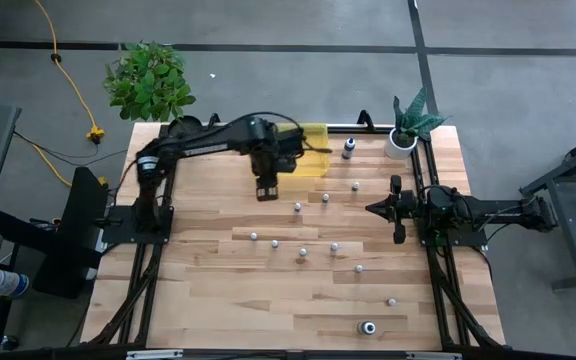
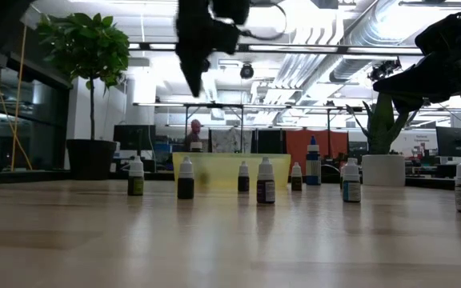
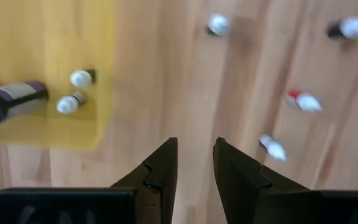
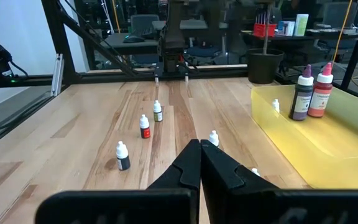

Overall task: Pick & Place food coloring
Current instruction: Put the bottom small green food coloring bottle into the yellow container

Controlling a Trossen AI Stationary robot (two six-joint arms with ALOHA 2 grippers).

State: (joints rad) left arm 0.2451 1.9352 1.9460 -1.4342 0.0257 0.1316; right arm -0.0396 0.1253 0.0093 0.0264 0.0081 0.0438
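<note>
The wooden tabletop (image 1: 198, 300) has little food coloring (image 1: 302, 253) bottles dotted from its middle to four o'clock. The yellow bin (image 1: 313, 150) sits at twelve. The left claw (image 1: 266, 193) hangs just below it, slightly open and empty. Next, it should probably drop straight over one bottle. The right claw (image 1: 373, 208) waits at three, shut.
</note>
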